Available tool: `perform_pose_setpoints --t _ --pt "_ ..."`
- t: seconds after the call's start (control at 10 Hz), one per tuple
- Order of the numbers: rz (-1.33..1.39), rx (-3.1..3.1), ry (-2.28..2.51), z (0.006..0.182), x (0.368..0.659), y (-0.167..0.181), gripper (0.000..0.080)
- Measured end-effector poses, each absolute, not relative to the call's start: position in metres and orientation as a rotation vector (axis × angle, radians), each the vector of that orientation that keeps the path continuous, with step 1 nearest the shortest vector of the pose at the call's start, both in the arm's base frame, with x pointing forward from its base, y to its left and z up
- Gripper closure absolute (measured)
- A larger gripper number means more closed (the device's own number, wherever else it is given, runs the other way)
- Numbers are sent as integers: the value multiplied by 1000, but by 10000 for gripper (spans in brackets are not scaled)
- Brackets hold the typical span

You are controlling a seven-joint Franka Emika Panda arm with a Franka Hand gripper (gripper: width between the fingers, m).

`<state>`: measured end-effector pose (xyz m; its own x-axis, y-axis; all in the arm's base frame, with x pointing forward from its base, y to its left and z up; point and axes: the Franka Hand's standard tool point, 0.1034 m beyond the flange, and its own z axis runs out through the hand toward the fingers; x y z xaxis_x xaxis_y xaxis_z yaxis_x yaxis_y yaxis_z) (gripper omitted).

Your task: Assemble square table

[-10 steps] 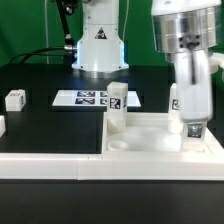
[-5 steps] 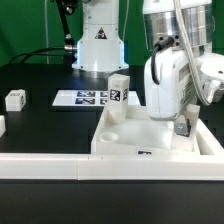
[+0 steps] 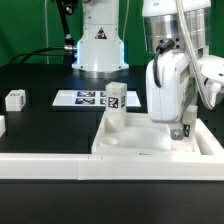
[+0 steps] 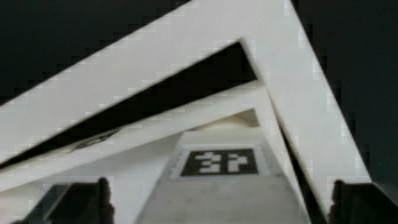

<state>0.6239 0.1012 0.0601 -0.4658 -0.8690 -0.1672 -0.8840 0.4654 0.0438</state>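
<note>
The arm reaches steeply down at the square tabletop's (image 3: 150, 140) three-o'clock side. Its gripper (image 3: 181, 131) sits low inside the rim, fingers (image 4: 71, 203) spread wide, holding nothing. One leg (image 3: 115, 108) stands upright at the ten-o'clock corner.

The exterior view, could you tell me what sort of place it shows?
Most likely a robotics lab bench: a black table with a fixed marker board of tags, the robot's white base behind, and a tagged leg block lying loose.
</note>
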Motion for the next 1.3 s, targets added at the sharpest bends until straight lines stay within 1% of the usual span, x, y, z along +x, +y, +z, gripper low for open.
perform_pose_setpoints --t 0.1,0.3,1.0,1.1,1.3 --pt "188 -1555 2583 60 624 101 159" --pt "188 -1558 2582 59 624 101 151" --pt "189 -1562 2581 58 623 101 151" --pt "183 -1599 2552 61 624 100 151" --pt "153 -1752 2398 89 621 84 151"
